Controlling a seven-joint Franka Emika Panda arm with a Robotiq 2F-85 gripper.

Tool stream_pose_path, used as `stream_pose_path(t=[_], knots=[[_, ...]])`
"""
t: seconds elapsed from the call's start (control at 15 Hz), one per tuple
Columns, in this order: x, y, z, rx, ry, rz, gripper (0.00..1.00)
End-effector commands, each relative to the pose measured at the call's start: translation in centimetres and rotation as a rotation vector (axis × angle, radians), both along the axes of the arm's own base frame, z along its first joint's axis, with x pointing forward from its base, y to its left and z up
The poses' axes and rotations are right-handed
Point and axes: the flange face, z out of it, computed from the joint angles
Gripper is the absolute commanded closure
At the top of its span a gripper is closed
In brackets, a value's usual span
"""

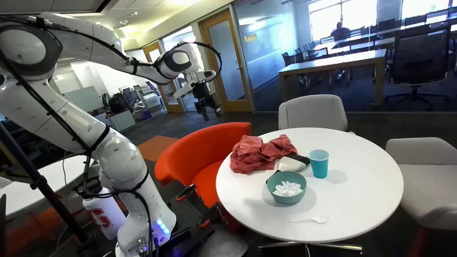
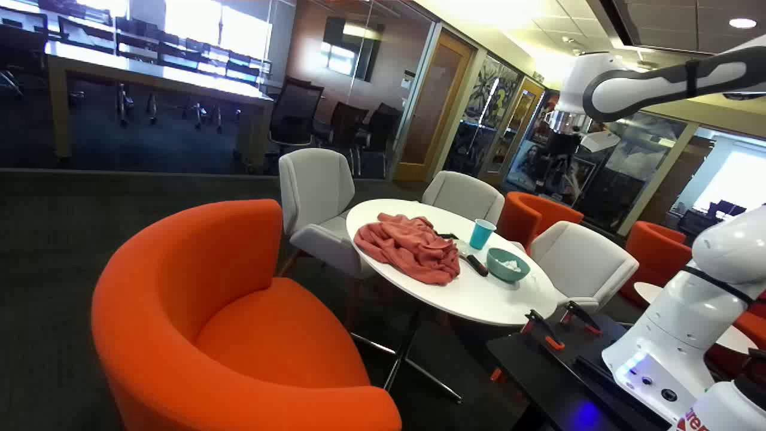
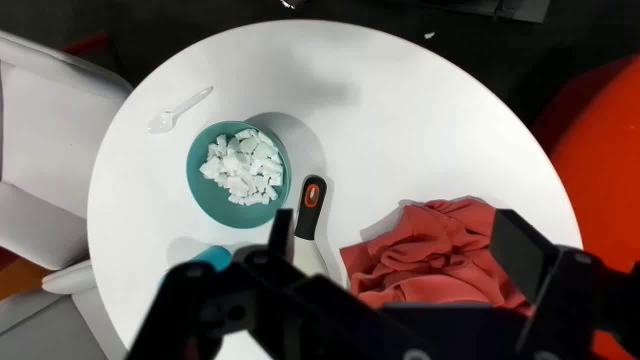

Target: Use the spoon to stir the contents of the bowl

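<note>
On the table (image 1: 357, 200), near side in an exterior view, the spoon (image 1: 314, 219) lies so flat beside the bowl (image 1: 285, 176) that the spread, empty gripper (image 3: 397, 240) could miss it or jog the bowl.

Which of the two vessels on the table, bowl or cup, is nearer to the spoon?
The green bowl with white pieces inside: the spoon lies beside it, while the blue cup stands farther from the spoon.
</note>
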Motion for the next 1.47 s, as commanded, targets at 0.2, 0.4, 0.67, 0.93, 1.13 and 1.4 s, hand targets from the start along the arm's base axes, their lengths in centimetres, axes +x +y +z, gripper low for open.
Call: stream_pose_path(t=[0.2, 0.4, 0.67, 0.93, 1.13, 1.4], knots=[[0.0, 0.0, 0.0, 0.0, 0.001, 0.0, 0.0], [0.5, -1.2, 0.7, 0.017, -0.06, -0.062, 0.0], [1.8, -7.2, 1.9, 0.098, -0.193, -0.256, 0.0], [2.0, -15.6, 1.9, 0.131, -0.331, -0.433, 0.0], [1.6, -21.5, 0.2, 0.149, -0.419, -0.581, 0.0], [0.8, -27.3, -5.0, 0.154, -0.523, -0.787, 0.0]])
